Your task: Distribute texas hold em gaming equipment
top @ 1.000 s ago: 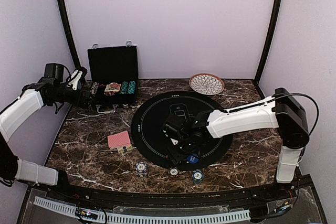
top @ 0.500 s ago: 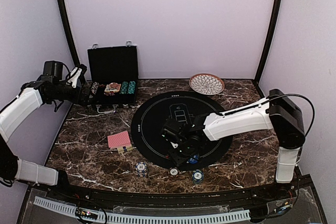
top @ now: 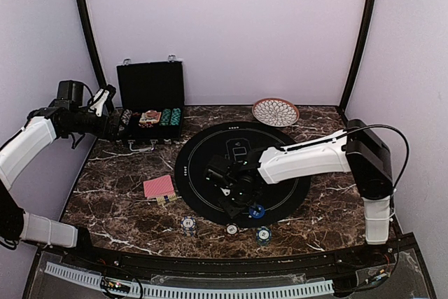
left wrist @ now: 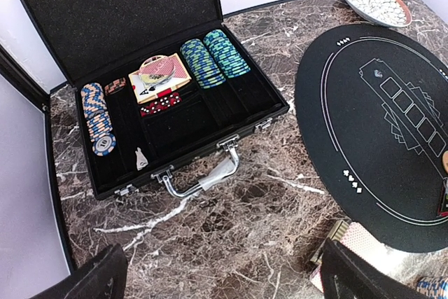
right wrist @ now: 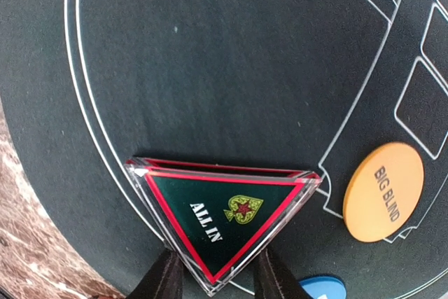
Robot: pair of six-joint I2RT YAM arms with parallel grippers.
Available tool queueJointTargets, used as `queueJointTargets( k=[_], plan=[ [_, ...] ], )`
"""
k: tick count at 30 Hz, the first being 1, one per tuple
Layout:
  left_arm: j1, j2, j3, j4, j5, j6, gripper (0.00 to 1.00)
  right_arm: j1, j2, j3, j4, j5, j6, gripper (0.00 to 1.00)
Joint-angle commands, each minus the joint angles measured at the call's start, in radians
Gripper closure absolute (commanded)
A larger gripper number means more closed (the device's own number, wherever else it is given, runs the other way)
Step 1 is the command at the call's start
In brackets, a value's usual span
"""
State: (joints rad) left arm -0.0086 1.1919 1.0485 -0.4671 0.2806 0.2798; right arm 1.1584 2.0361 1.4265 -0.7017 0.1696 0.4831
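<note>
My right gripper [top: 227,188] is shut on one corner of the red-edged triangular "ALL IN" marker [right wrist: 224,218], low over the left part of the black round mat [top: 241,146]. An orange "BIG BLIND" button [right wrist: 383,192] and a blue button [top: 257,211] lie on the mat beside it. Red-backed cards [top: 159,186] lie on the marble left of the mat. Stacks of striped chips [top: 187,225] sit along the front edge. My left gripper [top: 117,125] is open and empty, high beside the case; its fingertips [left wrist: 98,278] frame bare marble.
The open black case [top: 150,85] at the back left holds rows of chips [left wrist: 213,57], a card deck [left wrist: 159,78] and dice. A patterned round plate [top: 275,111] stands at the back, behind the mat. Dark posts flank the table's back corners.
My right gripper has moved slightly left over the mat with the triangular marker in it, still close beside the blue button. The left arm has barely moved.
</note>
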Motion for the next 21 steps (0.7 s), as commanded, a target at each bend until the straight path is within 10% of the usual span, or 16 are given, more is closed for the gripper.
queueJointTargets(
  k=[1, 21],
  plan=[
    [0.006, -0.025, 0.041, -0.024, 0.021, -0.002, 0.01, -0.009, 0.103, 0.079, 0.122, 0.024, -0.015, 0.69],
    [0.006, -0.041, 0.026, -0.045, 0.034, -0.015, 0.01, -0.147, 0.420, 0.582, 0.127, 0.018, -0.110, 0.76]
  ],
)
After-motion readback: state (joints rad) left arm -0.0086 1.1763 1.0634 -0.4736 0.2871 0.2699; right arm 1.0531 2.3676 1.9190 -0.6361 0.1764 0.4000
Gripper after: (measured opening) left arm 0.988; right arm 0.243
